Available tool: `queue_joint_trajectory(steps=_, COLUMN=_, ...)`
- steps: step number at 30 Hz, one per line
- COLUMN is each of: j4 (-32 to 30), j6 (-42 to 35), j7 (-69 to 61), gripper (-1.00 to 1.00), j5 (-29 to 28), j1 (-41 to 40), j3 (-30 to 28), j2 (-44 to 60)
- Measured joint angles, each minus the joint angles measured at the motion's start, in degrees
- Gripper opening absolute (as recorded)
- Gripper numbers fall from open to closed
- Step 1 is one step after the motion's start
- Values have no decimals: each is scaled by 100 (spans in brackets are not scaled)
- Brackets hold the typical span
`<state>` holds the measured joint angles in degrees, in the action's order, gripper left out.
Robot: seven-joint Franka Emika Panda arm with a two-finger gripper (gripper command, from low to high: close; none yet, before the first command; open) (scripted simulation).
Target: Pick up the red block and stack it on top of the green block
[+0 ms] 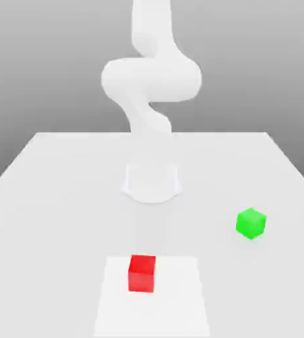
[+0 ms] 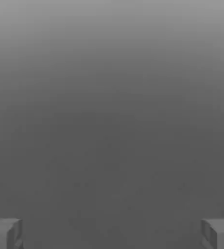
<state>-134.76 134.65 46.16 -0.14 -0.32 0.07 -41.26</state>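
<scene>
The red block (image 1: 141,272) sits on the white table (image 1: 62,198) near its front edge, a little to the exterior view's left of centre. The green block (image 1: 250,223) rests further back, towards the exterior view's right, well apart from the red one. The white arm (image 1: 151,79) rises from its round base (image 1: 152,181) behind both blocks. In the hand view my gripper (image 2: 112,233) is open, its two grey fingertips (image 2: 4,233) standing far apart with nothing between them, against a plain grey background.
A paler rectangular patch (image 1: 174,304) lies on the table under and around the red block. The table's side edges slant outward towards the front.
</scene>
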Motion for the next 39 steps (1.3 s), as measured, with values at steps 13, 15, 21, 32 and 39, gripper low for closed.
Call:
queue_joint_trajectory(steps=13, j4=-1728, j6=1722, j7=175, gripper=0, j5=-57, j1=-150, j3=-33, j2=2801)
queue_joint_trajectory(steps=15, j4=-1987, j6=1979, j7=190, gripper=0, j5=-49, j1=-163, j3=-46, j2=3217)
queue_joint_trajectory(steps=21, j4=-2461, j6=2842, j7=177, gripper=0, j5=28, j1=-187, j3=-63, j2=4464)
queue_joint_trajectory(steps=32, j4=-2333, j6=3744, j7=174, gripper=-100, j5=37, j1=-218, j3=-26, j2=5526)
queue_joint_trajectory(steps=39, j4=-2502, j6=2743, j7=190, gripper=-100, j5=15, j1=-231, j3=-22, j2=4356)
